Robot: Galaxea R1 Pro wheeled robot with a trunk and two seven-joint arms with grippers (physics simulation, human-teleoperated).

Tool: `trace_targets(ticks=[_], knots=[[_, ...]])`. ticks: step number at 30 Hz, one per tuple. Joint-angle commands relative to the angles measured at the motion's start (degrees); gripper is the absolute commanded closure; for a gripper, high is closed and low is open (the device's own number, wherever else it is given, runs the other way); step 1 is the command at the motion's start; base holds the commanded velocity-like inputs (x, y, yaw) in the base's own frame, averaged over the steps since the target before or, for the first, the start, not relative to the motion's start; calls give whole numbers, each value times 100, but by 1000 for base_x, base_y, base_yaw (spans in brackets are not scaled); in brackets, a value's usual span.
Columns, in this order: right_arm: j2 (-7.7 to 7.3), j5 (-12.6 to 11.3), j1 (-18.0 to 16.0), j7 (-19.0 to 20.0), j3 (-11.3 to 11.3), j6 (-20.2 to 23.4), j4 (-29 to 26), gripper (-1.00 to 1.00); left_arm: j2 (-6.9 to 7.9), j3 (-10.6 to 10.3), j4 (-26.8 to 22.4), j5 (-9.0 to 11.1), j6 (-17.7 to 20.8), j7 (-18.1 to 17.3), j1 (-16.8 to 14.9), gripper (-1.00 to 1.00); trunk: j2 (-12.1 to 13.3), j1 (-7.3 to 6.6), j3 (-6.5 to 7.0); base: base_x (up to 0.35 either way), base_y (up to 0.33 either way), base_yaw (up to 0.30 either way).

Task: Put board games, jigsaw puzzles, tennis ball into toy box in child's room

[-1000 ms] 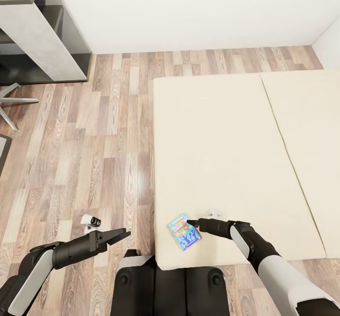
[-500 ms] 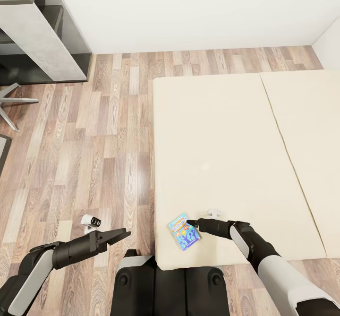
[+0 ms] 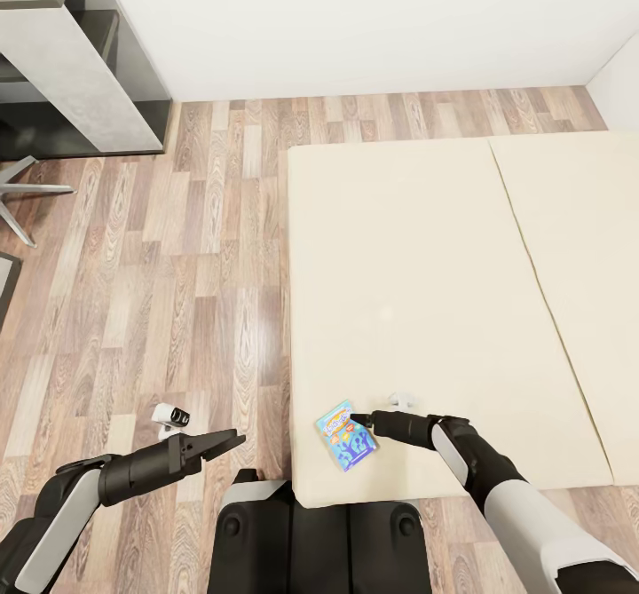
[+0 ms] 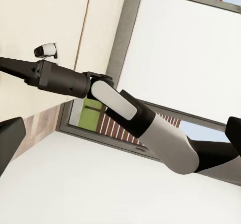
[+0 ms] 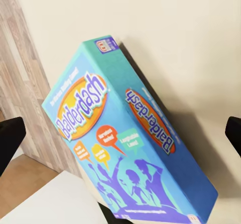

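Head view, bed: beige two-section mattress of the bed (image 3: 426,248) fills the right side, with wood-plank floor (image 3: 177,265) to its left and a white wall beyond.
Head view, board game: small blue board game (image 3: 345,435) lies flat near the mattress's near left corner, close to both edges.
Head view, right gripper: right gripper (image 3: 358,420) reaches in over the mattress, tips at the box's right edge; touching or just short, cannot tell.
Head view, left gripper: left gripper (image 3: 232,438) hangs over the floor, just left of the bed's near corner; fingers are spread wide.
Head view, table: a grey side of the table (image 3: 80,61) sits at far left, well apart from the bed.
Left wrist view: the right arm (image 4: 115,111) crosses the frame; two dark fingertips (image 4: 10,141) of the left gripper at opposite edges.
Right wrist view, board game: blue "Balderdash" lid (image 5: 120,148) fills the centre, on the mattress near its floor-side edge.
Right wrist view, right gripper: fingertips (image 5: 10,138) at opposite frame edges, spread wide, box between and beyond them, nothing held.
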Motion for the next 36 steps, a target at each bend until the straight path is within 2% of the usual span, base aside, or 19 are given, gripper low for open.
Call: trace_targets(ticks=[1, 27, 36], knots=[[-5, -48, -2, -7, 28, 36, -6, -100, 4, -7, 0, 20, 25, -3, -2, -100, -9, 3, -6, 0, 0, 0], [74, 5, -2, 32, 40, 107, 45, -100, 12, 59, 4, 22, 25, -11, 0, -100, -9, 3, -6, 0, 0, 0], [80, 16, -2, 57, 59, 287, 48, -100, 13, 56, 8, 22, 25, -11, -2, -100, -9, 3, -6, 0, 0, 0]])
